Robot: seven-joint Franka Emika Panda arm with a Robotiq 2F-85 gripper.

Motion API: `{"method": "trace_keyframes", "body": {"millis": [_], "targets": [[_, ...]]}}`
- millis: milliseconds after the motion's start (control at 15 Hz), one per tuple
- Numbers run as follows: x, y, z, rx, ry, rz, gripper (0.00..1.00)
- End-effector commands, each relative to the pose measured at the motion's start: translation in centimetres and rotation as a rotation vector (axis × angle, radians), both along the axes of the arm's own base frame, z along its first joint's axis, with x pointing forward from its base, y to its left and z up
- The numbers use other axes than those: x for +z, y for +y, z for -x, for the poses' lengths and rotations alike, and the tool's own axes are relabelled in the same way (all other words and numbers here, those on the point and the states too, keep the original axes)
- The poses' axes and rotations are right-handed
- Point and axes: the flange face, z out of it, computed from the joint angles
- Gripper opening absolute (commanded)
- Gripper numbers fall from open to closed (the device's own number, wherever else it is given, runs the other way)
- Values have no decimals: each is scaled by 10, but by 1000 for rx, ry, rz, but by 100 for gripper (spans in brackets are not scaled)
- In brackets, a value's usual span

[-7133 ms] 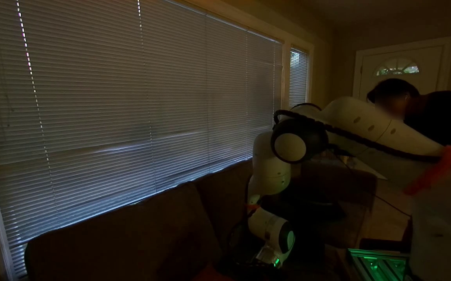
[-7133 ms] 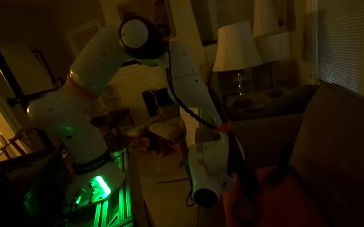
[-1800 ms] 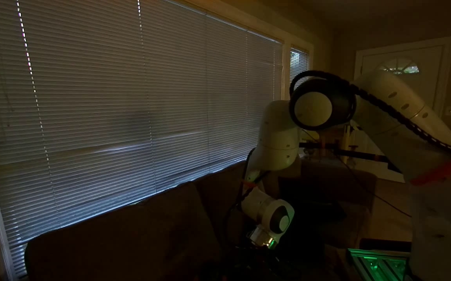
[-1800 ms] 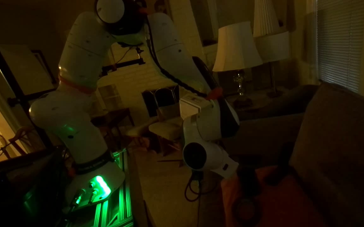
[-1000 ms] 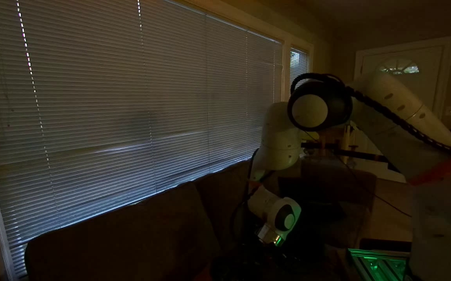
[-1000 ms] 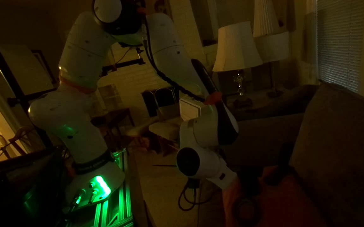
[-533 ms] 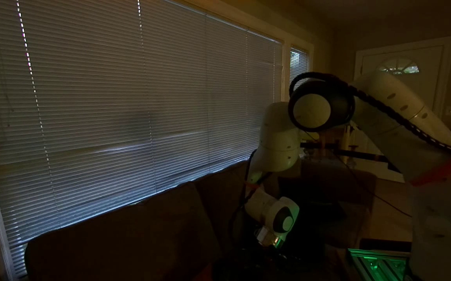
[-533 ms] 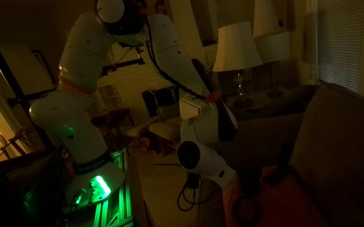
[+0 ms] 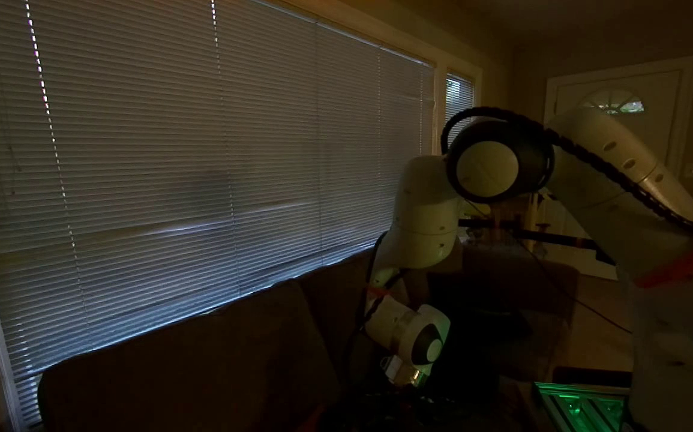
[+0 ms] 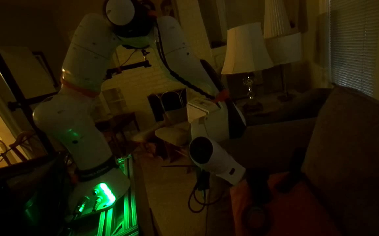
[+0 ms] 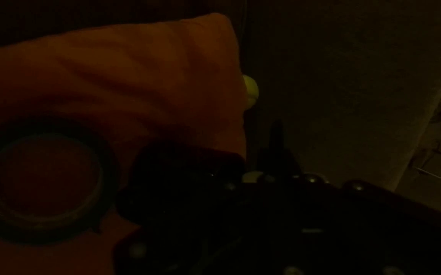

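In an exterior view, the arm point(image 9: 490, 168) arches up, then bends down before 2 window blinds point(image 9: 262, 150). In an exterior view, it reaches down to 1 orange cushion point(image 10: 284, 213), w/ 3 lampshades point(image 10: 246, 49) behind. Wrist view: gripper point(image 11: 277, 126) has fingers pressed together, near cushion's edge; on cushion, 1 dark ring point(image 11: 107, 179) & past the edge 1 round yellow thing point(image 11: 252, 91), partly hidden.

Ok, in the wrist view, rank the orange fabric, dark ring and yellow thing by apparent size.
1. Orange fabric, cut off at left
2. Dark ring
3. Yellow thing, partly hidden, so its full size is unsure
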Motion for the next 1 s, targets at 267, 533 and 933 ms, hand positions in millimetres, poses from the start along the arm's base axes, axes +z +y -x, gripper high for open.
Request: {"method": "trace_keyframes", "body": {"millis": [267, 533, 933], "targets": [[8, 8, -12, 11, 14, 89, 1], [9, 11, -14, 19, 33, 127, 1], [8, 22, -15, 39, 59, 173, 1]]}}
